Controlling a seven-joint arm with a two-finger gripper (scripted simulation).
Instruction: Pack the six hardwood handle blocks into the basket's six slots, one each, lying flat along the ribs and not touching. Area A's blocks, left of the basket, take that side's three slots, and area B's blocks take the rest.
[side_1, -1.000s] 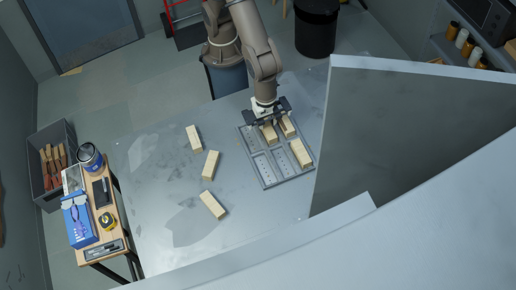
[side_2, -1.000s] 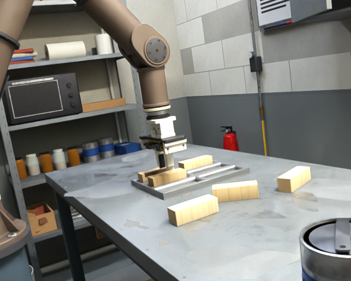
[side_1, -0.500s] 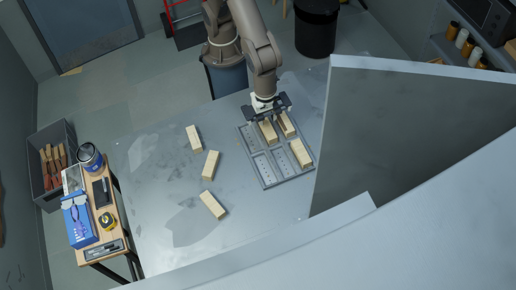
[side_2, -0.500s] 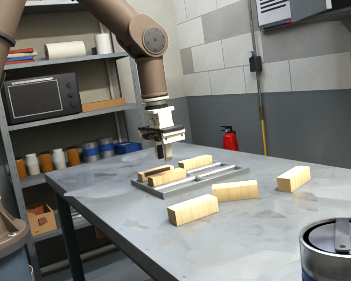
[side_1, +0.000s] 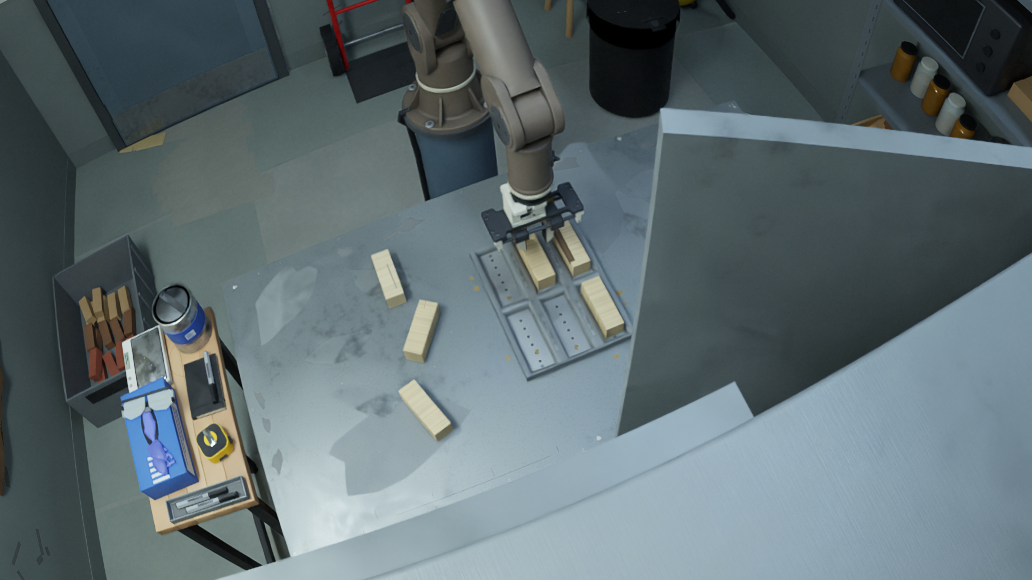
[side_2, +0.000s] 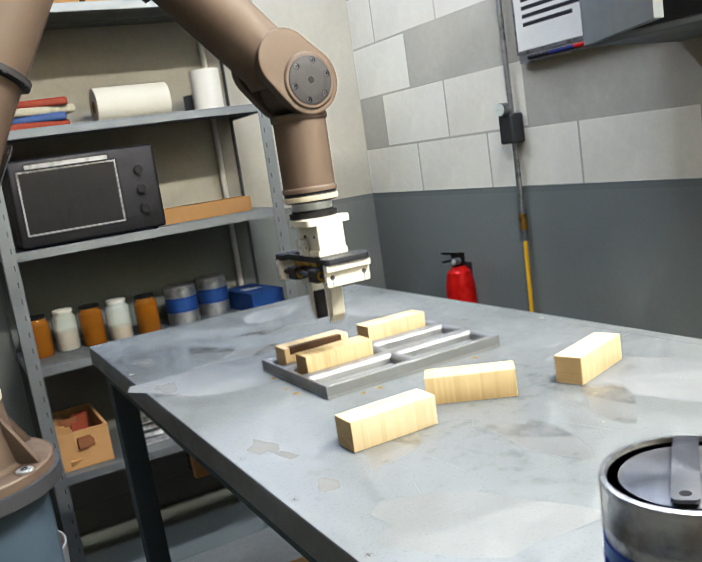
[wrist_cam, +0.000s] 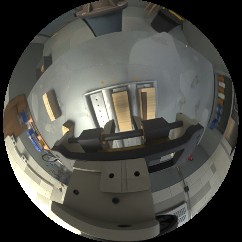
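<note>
The grey basket (side_1: 551, 303) lies flat on the steel table, near its far right part. Three hardwood blocks lie in its slots. One (side_1: 538, 264) is in the far middle slot, one (side_1: 572, 249) in the far right slot, one (side_1: 602, 306) in the near right slot. The far right block (wrist_cam: 147, 103) has a dark groove on top. My gripper (side_2: 328, 311) hovers above the far middle block (side_2: 334, 354). It is open and holds nothing. Three more blocks (side_1: 388, 278) (side_1: 421, 330) (side_1: 425, 409) lie loose on the table left of the basket.
A large grey panel (side_1: 808, 274) rises right of the basket. A side table (side_1: 195, 425) with a steel cup (side_1: 180, 317), a blue box and tools stands left of the steel table. A bin (side_1: 101, 324) of wood pieces sits beyond it.
</note>
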